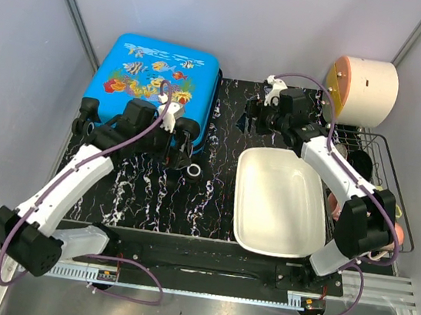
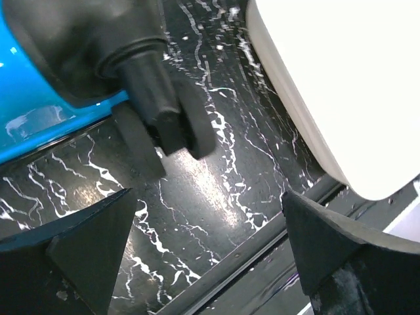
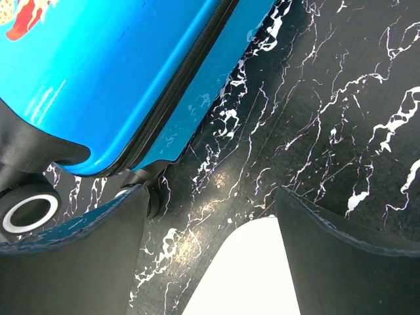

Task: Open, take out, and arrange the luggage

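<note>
Grey walls are closing in a black, white-veined bench (image 1: 151,196), and at its far left corner the luggage (image 1: 156,69) is lying flat with its fish-printed shell facing up. Its two halves are sitting together, and in the right wrist view the zip line is running shut along the edge. By my reading the opening step is not yet done, and nothing from inside the case is showing on the bench. The left pincer (image 2: 210,236) is hovering just beside the case's near end, close to a black wheel (image 2: 164,125), with its fingers standing wide and nothing between them. Moving right, the right pincer (image 3: 210,223) is hanging low over the bench between the case and the far rim of a white basin (image 1: 278,201), likewise spread wide and gripping nothing. Farther right, a wire rack (image 1: 381,157) is holding a few small things that are too hidden to name. A cream cylinder (image 1: 367,89) is standing at the far right corner. As I am judging it, nearly the whole task is remaining: unzipping, raising the lid, taking out whatever is inside, and arranging it.
</note>
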